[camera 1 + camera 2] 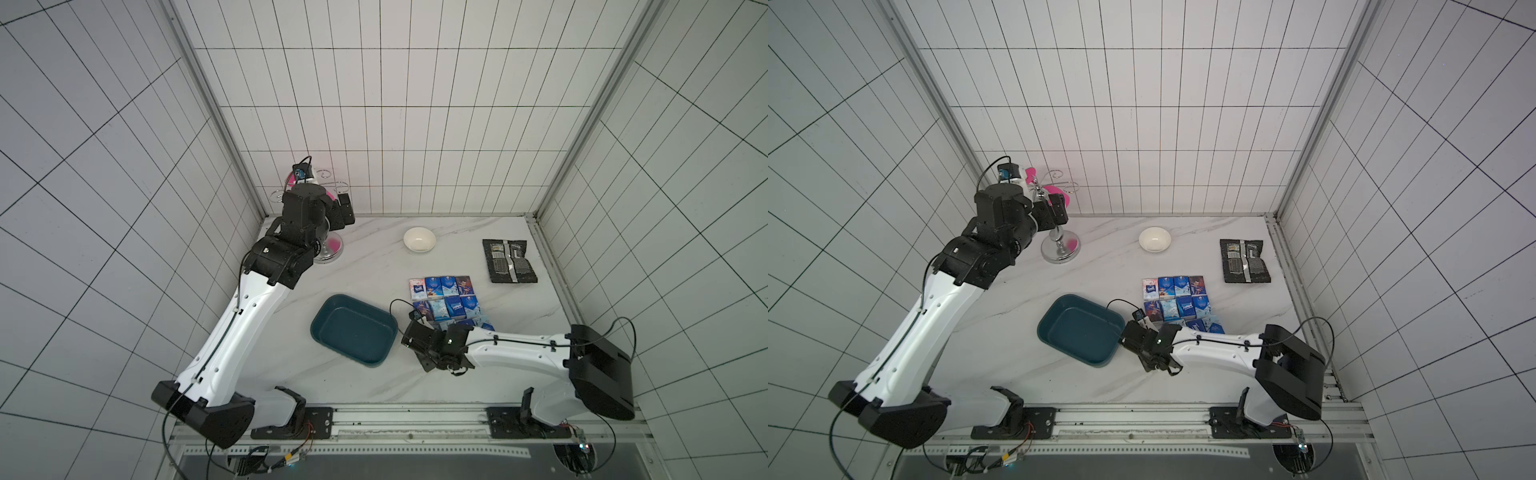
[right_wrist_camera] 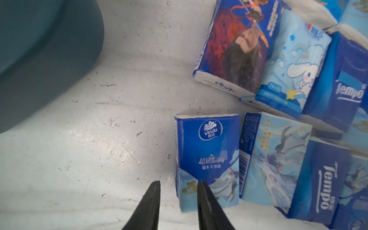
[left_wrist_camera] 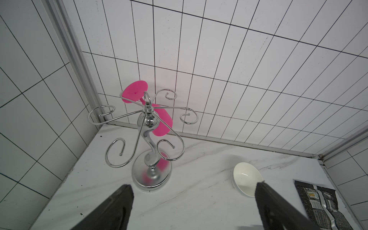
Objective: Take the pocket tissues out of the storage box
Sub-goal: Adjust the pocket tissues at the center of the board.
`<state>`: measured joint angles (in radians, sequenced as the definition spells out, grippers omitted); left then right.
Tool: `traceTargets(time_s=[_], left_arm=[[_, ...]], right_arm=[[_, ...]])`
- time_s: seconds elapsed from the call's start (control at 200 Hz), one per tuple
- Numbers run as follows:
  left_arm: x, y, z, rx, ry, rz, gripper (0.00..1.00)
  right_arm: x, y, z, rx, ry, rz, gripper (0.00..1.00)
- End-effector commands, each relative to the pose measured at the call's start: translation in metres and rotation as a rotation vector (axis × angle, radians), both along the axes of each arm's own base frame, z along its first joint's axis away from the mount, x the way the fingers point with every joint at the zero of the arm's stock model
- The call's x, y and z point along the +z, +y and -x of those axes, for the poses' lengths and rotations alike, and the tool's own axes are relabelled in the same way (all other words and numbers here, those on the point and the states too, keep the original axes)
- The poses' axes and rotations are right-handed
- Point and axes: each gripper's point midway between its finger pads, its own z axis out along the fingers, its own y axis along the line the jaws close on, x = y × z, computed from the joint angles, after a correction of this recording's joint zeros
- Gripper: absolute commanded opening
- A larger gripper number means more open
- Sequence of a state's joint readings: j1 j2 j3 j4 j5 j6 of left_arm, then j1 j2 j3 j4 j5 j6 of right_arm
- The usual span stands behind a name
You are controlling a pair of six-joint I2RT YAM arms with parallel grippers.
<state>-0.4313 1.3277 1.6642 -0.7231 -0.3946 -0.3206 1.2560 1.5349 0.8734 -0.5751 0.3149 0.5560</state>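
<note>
Seeing my right pincer (image 2: 178,182) slightly parted, gripping nothing, tips at the edge of a blue pack (image 2: 207,159). Tissues (image 1: 444,303) lie in rows on the surface (image 1: 374,266), 2 o'clock from the box (image 1: 353,330). Left pincer (image 3: 194,184) gapes wide, holding nothing.

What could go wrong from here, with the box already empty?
The right pincer hangs low with its tips apart, beside the blue Vinda tissue pack; a sideways pull-out could knock it out of its row.
It also sits close to the shallow dark teal plastic storage box; a swing could shove it.
The open left pincer faces the chrome wire cup rack holding a pink plastic cup; a forward move could topple it.
</note>
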Motion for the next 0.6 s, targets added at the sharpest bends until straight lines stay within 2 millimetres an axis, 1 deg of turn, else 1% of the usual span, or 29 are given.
traceTargets(time_s=[0.0, 0.12, 0.265, 0.4, 0.52, 0.595], left_arm=[[0.004, 0.001, 0.002, 0.002, -0.007, -0.015, 0.99], [0.004, 0.002, 0.004, 0.005, -0.008, -0.015, 0.99], [0.008, 0.004, 0.006, 0.009, -0.017, -0.016, 0.99], [0.008, 0.006, 0.008, 0.012, -0.016, -0.022, 0.99], [0.007, 0.006, 0.009, 0.013, -0.014, -0.026, 0.99], [0.008, 0.007, 0.009, 0.014, -0.016, -0.025, 0.99]], right_arm=[[0.004, 0.007, -0.011, -0.008, -0.042, -0.001, 0.35], [-0.003, 0.006, -0.014, -0.029, -0.05, 0.004, 0.32], [-0.013, 0.008, -0.016, -0.058, -0.049, 0.004, 0.2], [-0.018, 0.012, -0.022, -0.102, -0.04, -0.014, 0.14], [-0.016, 0.013, -0.027, -0.155, -0.033, -0.042, 0.12], [-0.009, 0.014, -0.029, -0.188, -0.035, -0.078, 0.12]])
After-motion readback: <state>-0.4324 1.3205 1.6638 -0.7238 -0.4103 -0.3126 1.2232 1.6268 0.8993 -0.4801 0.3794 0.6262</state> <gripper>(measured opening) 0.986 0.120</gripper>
